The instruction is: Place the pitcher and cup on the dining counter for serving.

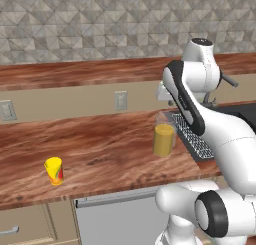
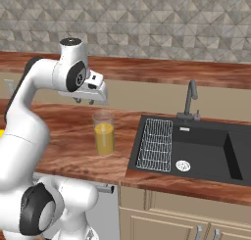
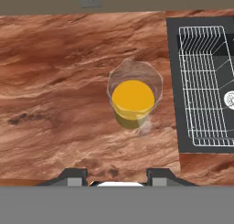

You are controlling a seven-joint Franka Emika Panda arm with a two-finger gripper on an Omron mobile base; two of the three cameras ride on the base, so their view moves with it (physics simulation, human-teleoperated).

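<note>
The pitcher (image 1: 163, 139) (image 2: 104, 136) stands upright on the lower worktop just left of the sink, clear with orange-yellow liquid inside. From above, the pitcher (image 3: 133, 102) sits in the middle of the hand view. My gripper (image 2: 84, 101) (image 3: 116, 179) hovers above and a little in front of it, open, with nothing between its fingers. The small yellow cup (image 1: 54, 170) with a red patch stands far to the left near the worktop's front edge. The dining counter (image 1: 75, 74) (image 2: 171, 70) is the raised wood strip behind, atop a beige panel wall.
A black sink (image 2: 206, 151) with a wire rack (image 2: 156, 145) (image 3: 205, 81) and a faucet (image 2: 190, 99) lies right of the pitcher. Wall outlets (image 1: 120, 100) sit in the beige panel. My own arm (image 1: 185, 101) crosses above the pitcher in the left base view.
</note>
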